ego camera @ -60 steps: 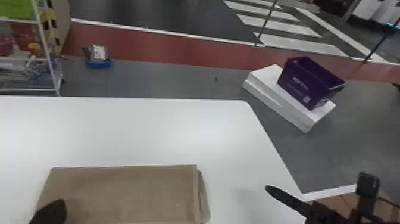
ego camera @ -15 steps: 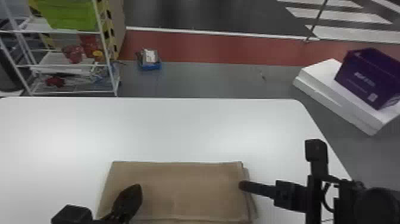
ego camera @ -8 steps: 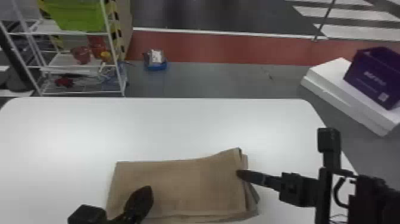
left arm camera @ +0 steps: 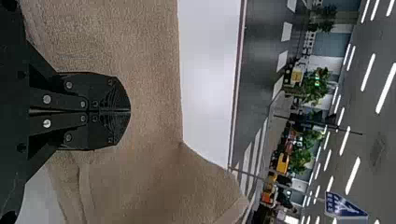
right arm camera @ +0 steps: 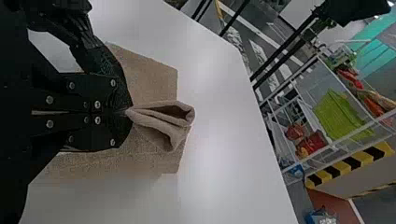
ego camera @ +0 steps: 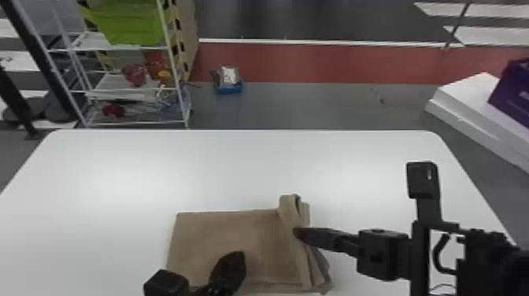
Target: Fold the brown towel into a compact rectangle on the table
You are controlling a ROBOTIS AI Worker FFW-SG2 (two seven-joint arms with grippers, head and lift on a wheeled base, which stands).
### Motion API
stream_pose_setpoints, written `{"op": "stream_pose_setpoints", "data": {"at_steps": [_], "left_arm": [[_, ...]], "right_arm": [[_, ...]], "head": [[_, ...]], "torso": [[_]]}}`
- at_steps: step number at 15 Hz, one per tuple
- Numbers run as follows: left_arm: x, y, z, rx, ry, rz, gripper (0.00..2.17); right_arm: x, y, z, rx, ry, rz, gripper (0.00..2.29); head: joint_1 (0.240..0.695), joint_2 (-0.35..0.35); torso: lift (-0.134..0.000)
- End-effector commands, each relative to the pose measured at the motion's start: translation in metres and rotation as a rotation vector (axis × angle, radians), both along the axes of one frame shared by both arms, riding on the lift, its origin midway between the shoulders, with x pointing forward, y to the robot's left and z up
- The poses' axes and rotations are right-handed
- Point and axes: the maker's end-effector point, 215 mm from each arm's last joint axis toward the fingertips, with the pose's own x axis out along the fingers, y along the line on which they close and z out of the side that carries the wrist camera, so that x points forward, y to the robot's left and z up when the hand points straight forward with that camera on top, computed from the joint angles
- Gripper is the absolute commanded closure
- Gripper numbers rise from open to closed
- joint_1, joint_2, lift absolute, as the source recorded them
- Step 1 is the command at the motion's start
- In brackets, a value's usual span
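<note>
**Right end of towel coming up, folding left**

Left gripper: over the towel's middle, jaws pressed together, no cloth between them that I can see. Can't tell if it's touching. If it's the hold-down, use light pressure only, then slide out left before the flap lands.

Brown towel: on the bench, near side, left part flat, right end bunched into an upright fold.

Right gripper: jaws pinching that right end. Single pinch, so far corner curls and near layers splay. Lift a bit, arc left, keep the edge square to the long sides, lower slow, release once flat. Watch for under layers left behind; can't tell if the pinch has them all.

Vs half a second ago:
- Left gripper sits slightly further right on the towel.
- Towel's right end was barely raised, now curled inward; left part matches.
- Right gripper has moved left with the cloth.
</note>
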Motion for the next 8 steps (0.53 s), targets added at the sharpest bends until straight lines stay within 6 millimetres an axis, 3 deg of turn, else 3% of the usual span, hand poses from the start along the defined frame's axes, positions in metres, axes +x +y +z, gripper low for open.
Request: {"op": "stream_pose_setpoints", "data": {"at_steps": [1, 3, 6, 8], "left_arm": [[-0.006, -0.019, 0.008, -0.058, 0.003, -0.045, 1.52], [-0.012, -0.016, 0.038, -0.117, -0.033, -0.055, 1.52], [-0.004, 0.015, 0.079, -0.133, -0.104, -0.018, 1.52], [0.007, 0.045, 0.075, -0.078, -0.099, 0.019, 1.52]], "right_arm": [[-0.005, 0.016, 0.0, -0.002, 0.002, 0.032, 1.48], [-0.002, 0.007, 0.001, -0.006, -0.004, 0.013, 1.48], [0.005, -0.013, 0.008, 0.0, -0.02, -0.032, 1.48], [0.008, -0.028, 0.013, 0.011, -0.028, -0.061, 1.48]], "head": [[0.695, -0.01], [0.695, -0.021], [0.695, -0.026], [0.695, -0.01]], "torso": [[-0.124], [-0.124], [-0.124], [-0.124]]}}
